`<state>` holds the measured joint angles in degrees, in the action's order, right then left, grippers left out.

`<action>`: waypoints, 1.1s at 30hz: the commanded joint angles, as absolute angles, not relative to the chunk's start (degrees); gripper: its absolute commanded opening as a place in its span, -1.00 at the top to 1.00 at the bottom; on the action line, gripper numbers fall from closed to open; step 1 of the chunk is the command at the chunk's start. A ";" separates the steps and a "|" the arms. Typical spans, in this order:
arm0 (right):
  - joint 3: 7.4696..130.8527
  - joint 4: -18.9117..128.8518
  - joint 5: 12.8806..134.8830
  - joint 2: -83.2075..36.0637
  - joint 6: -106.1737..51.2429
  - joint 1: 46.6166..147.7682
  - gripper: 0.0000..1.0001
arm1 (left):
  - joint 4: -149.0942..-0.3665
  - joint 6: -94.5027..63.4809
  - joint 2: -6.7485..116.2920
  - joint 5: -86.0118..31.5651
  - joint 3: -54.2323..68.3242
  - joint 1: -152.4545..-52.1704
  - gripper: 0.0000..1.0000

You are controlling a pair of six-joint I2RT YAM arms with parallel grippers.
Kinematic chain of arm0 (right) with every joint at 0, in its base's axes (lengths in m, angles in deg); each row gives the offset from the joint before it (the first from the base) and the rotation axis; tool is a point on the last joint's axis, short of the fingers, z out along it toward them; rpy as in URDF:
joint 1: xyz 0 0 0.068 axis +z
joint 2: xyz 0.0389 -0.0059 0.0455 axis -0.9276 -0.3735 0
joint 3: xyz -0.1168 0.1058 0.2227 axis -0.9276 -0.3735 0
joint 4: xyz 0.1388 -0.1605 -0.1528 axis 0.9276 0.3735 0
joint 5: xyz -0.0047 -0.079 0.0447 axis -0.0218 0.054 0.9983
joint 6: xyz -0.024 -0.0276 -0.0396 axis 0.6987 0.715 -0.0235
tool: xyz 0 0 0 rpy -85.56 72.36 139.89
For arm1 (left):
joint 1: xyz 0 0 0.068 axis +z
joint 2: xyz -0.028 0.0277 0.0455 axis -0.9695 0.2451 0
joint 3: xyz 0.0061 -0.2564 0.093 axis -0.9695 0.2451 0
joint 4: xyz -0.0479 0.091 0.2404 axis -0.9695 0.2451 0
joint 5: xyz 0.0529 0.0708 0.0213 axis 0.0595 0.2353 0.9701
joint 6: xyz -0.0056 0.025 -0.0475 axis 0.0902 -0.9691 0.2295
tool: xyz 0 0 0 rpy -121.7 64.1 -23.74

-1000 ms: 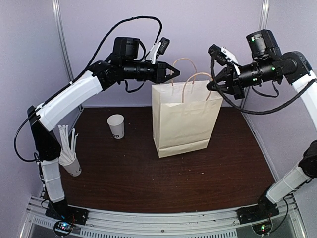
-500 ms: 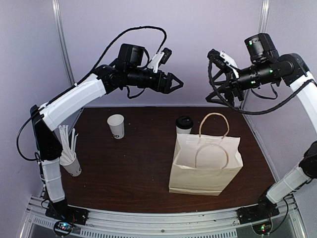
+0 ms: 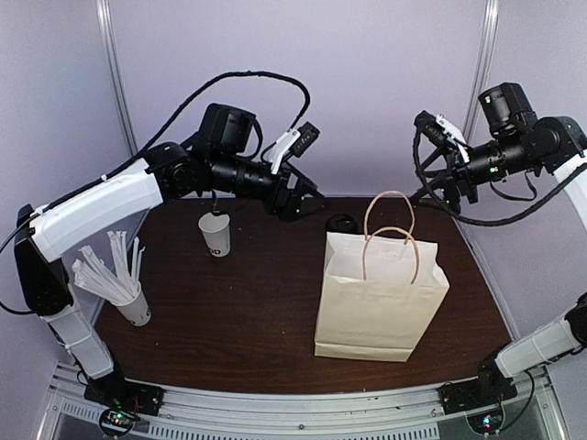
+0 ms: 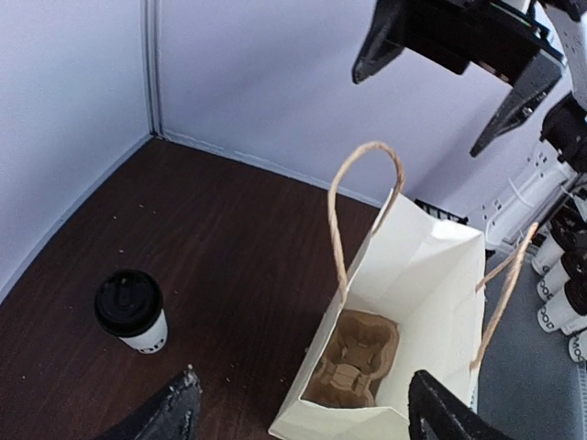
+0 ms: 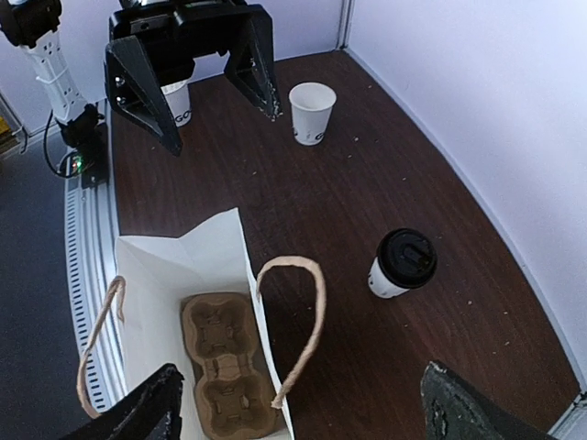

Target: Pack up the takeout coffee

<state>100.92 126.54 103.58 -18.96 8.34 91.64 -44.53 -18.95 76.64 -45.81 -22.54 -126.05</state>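
Note:
The takeout coffee (image 3: 341, 225), a small white cup with a black lid, stands upright on the dark table just behind the bag's left corner; it also shows in the wrist views (image 4: 130, 310) (image 5: 402, 263). The white paper bag (image 3: 381, 293) stands open, with a brown pulp carrier (image 5: 225, 362) (image 4: 353, 359) flat on its bottom. My left gripper (image 3: 298, 197) (image 4: 307, 417) hangs open in the air left of the coffee, holding nothing. My right gripper (image 3: 447, 188) (image 5: 303, 412) is open and empty too, high behind the bag's right side. Both bag handles stand free.
An open white cup (image 3: 215, 234) (image 5: 312, 112) stands at the back left. A cup full of white wrapped straws (image 3: 128, 293) sits near the left edge. Pale walls close in the table at the back and sides.
Both grippers have opened and let go of the bag handles. The bag has come down onto the table nearer the front right, uncovering the coffee. The left arm dropped lower; the right drew back rightward.

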 commanded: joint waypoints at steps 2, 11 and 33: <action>92.87 129.35 107.80 -16.85 11.14 91.53 -0.78 | -45.88 -25.23 71.76 -41.44 -15.43 -130.99 -0.57; 88.67 125.31 105.00 -18.07 8.89 91.49 -0.49 | -50.82 -25.66 69.85 -52.87 -11.34 -135.70 -0.57; 99.37 117.06 107.39 -25.20 4.89 91.53 1.00 | -60.95 -24.47 73.36 -52.21 -13.17 -136.85 -0.35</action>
